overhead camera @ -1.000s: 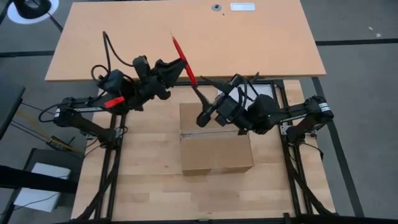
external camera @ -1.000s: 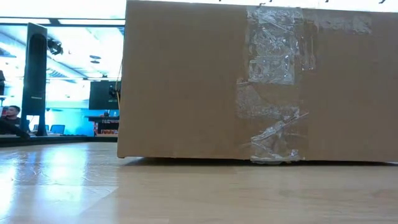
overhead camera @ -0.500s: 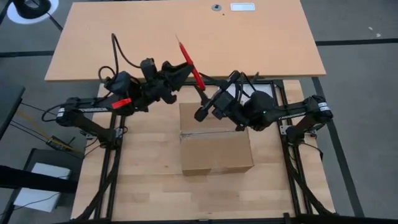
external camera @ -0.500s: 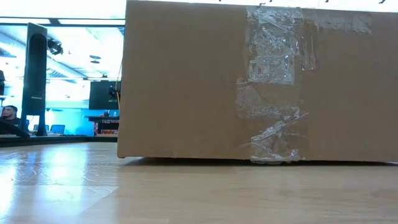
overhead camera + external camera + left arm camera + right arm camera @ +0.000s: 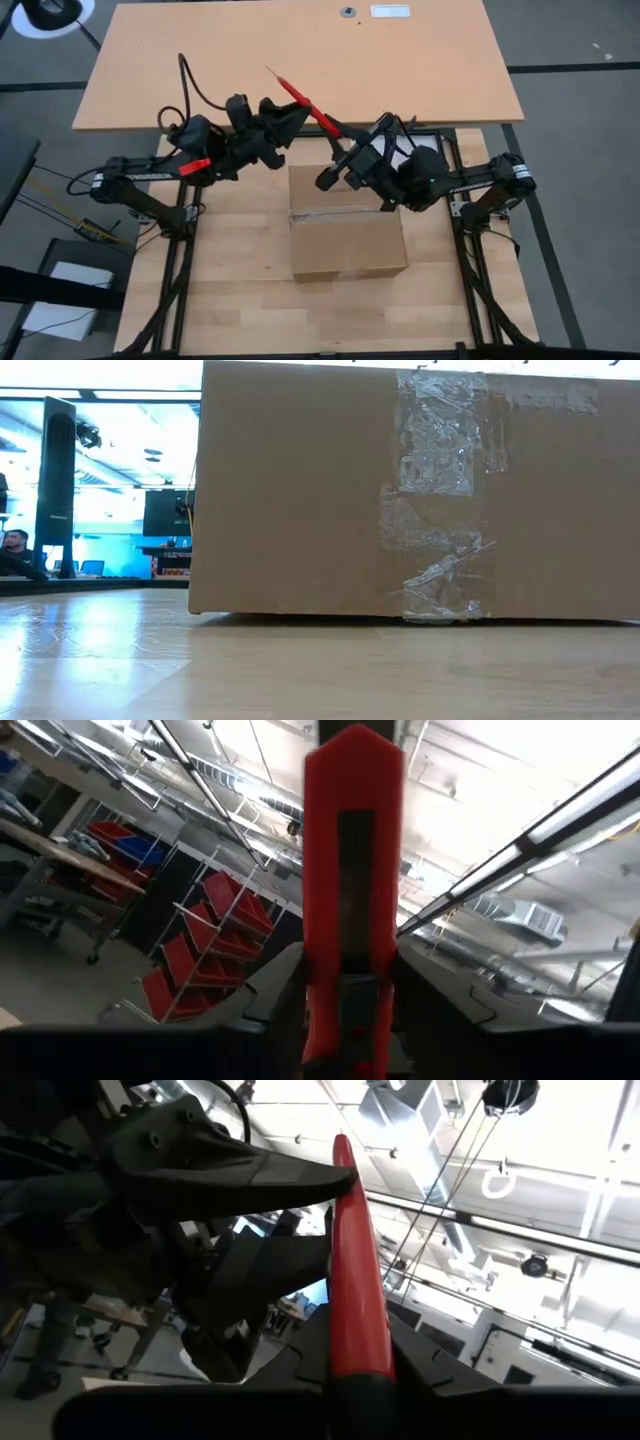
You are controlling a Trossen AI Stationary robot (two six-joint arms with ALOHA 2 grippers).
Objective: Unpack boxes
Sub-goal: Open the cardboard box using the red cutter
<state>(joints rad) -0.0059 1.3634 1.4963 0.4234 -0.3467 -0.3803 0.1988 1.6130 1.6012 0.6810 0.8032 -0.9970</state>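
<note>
Now both hands pinch long red-handled box cutter (image 5: 303,101): left hand (image 5: 285,113) one end, right hand (image 5: 345,135) other. Brown taped cardboard carton (image 5: 347,222) shut on table (image 5: 240,250), below right hand. Advice: one hand must let go cleanly, then bring blade down to tape seam, shallow cut.

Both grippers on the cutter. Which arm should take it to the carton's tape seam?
Right, probably: the right gripper grips the red box cutter nearer the carton. The left gripper also holds it, farther off past the corner.
</note>
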